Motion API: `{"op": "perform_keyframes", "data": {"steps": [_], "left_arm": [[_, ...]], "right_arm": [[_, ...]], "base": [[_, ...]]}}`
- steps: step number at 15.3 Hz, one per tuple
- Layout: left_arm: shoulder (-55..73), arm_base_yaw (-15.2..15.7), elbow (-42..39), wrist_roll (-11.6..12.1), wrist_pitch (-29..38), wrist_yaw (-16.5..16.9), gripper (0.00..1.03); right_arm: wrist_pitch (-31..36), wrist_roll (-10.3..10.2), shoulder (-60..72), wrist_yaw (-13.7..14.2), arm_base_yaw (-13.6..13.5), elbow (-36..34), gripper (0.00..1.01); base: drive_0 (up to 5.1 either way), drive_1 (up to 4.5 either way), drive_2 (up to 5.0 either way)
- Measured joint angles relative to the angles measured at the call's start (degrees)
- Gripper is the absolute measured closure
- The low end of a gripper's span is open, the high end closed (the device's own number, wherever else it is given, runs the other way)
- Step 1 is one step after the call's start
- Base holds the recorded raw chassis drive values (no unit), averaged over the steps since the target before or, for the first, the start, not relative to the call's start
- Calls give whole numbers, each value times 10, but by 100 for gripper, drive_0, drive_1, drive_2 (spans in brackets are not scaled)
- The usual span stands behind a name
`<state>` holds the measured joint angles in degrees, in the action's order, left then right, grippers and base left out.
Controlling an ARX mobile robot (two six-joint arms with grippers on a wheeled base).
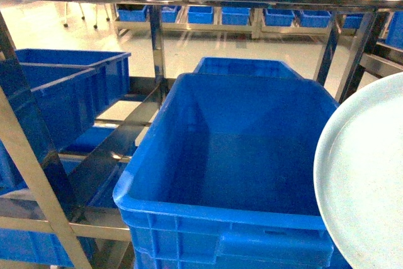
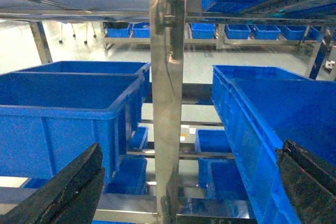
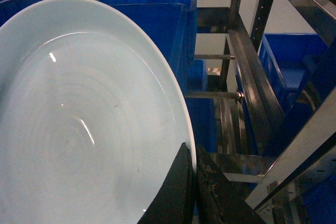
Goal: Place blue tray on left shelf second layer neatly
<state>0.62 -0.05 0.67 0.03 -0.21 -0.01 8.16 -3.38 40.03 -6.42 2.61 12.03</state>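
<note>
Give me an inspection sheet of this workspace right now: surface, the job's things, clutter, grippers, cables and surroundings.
Surface: steel shelf with shiny uprights and rails; the tier ahead is filled by a large blue crate.
Job's things: pale blue tray held tilted at the right of the head view, beside the crate, not yet on the shelf.
Clutter: more blue crates on the shelf tiers left and below.
Grippers: right gripper pinched on the tray's rim; left gripper open and empty, facing a steel upright.
Cables: nothing seen.
Surroundings: light floor and a far row of small blue bins on a low rack.
</note>
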Motion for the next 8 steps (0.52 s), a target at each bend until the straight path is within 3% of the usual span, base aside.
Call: {"op": "perform_keyframes", "data": {"steps": [1,3,6,8], "left_arm": [[0,0,0,0,0,0,5],[0,0,0,0,0,0,5],[0,0,0,0,0,0,5],[0,0,0,0,0,0,5]], "right_arm": [[19,-5,1,0,0,-4,99],[109,-46,16,5,-5,-14,99],[135,-72,38,10,-30,-14,99],[181,-102,106,11,-42,-14,99]], "base": [[0,0,0],[0,0,0],[0,0,0],[0,0,0]]}}
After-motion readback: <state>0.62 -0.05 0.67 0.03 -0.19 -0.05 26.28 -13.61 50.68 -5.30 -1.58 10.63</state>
